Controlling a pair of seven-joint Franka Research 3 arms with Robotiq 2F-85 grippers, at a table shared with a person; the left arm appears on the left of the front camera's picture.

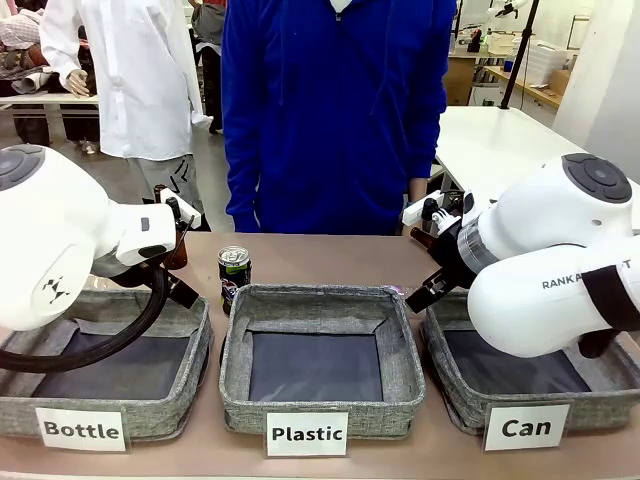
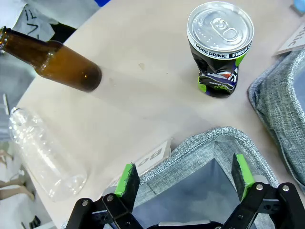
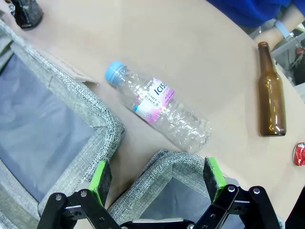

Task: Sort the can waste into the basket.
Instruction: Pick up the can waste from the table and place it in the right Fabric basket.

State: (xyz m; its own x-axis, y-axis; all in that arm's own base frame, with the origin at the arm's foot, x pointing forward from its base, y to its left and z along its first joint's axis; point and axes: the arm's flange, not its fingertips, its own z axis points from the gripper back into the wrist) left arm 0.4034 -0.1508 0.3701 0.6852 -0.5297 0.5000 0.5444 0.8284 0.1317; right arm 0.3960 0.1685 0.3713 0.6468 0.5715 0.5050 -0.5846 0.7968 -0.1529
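Upright on the tabletop, the dark, green-banded metal drink can stands just ahead of the open, empty left hand, the nearer one; the right hand, also open, hangs farther off.

Each grey basket has a white card in black print at its front: the left basket says "Bottle", the middle basket says "Plastic" and the right basket says "Can". On the right arm the letters "RANKA" can be read, the rest being cut off. The dark can has "MORE DRINK!" and "FRESH" under its rim, and the label of the clear plastic bottle says "Icis".
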